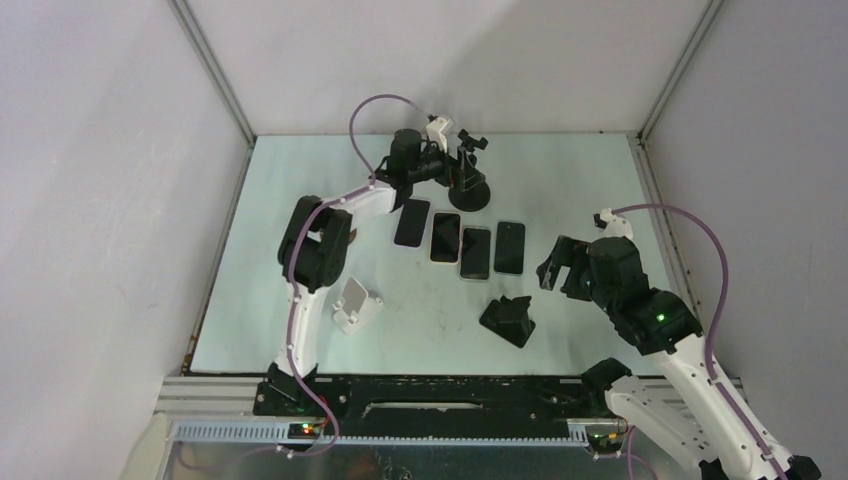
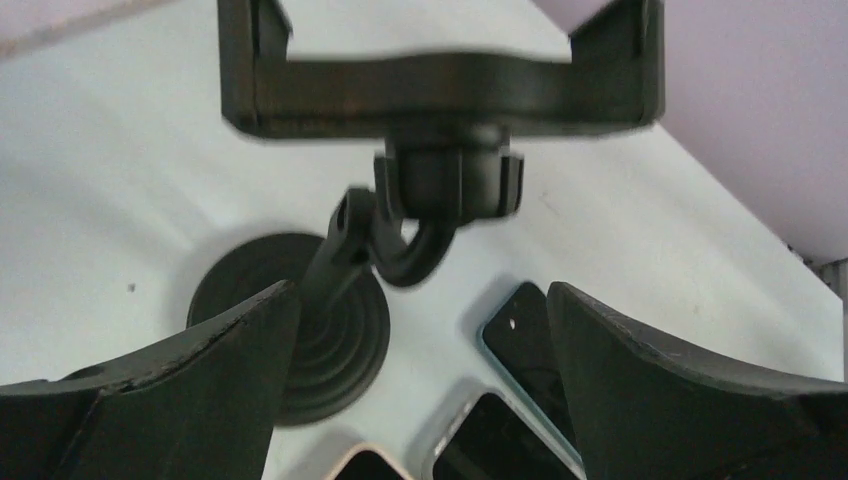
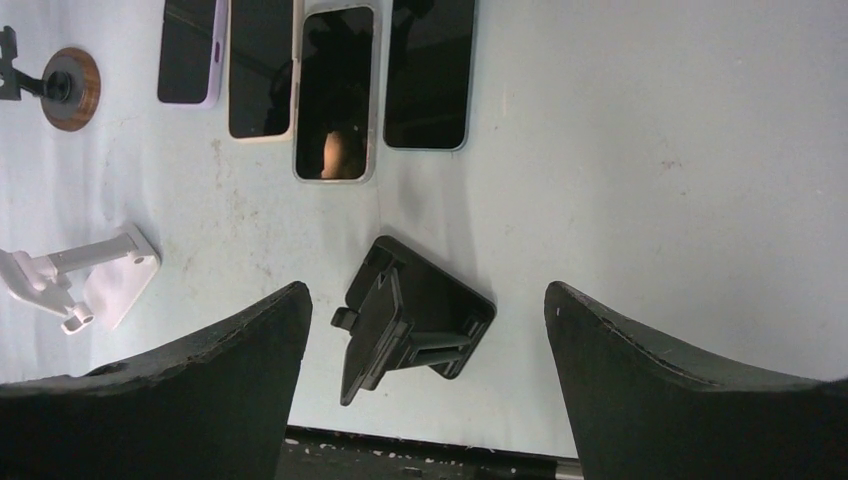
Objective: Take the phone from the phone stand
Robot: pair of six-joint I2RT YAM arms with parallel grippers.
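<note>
A black clamp stand (image 1: pixel 470 183) on a round base stands at the back of the table. In the left wrist view its clamp (image 2: pixel 440 85) holds nothing, above its base (image 2: pixel 330 330). Several phones lie flat, screens up, in a row mid-table (image 1: pixel 476 253); they also show in the right wrist view (image 3: pixel 336 95) and partly in the left wrist view (image 2: pixel 520 345). My left gripper (image 1: pixel 447 165) (image 2: pixel 422 290) is open and empty, close in front of the clamp stand. My right gripper (image 1: pixel 553 265) (image 3: pixel 425 288) is open and empty, above the table right of the phones.
A black folding stand (image 1: pixel 508 320) (image 3: pixel 415 320) sits near the front, empty. A white stand (image 1: pixel 355 305) (image 3: pixel 80 280) lies front left, empty. Grey walls enclose the table on three sides.
</note>
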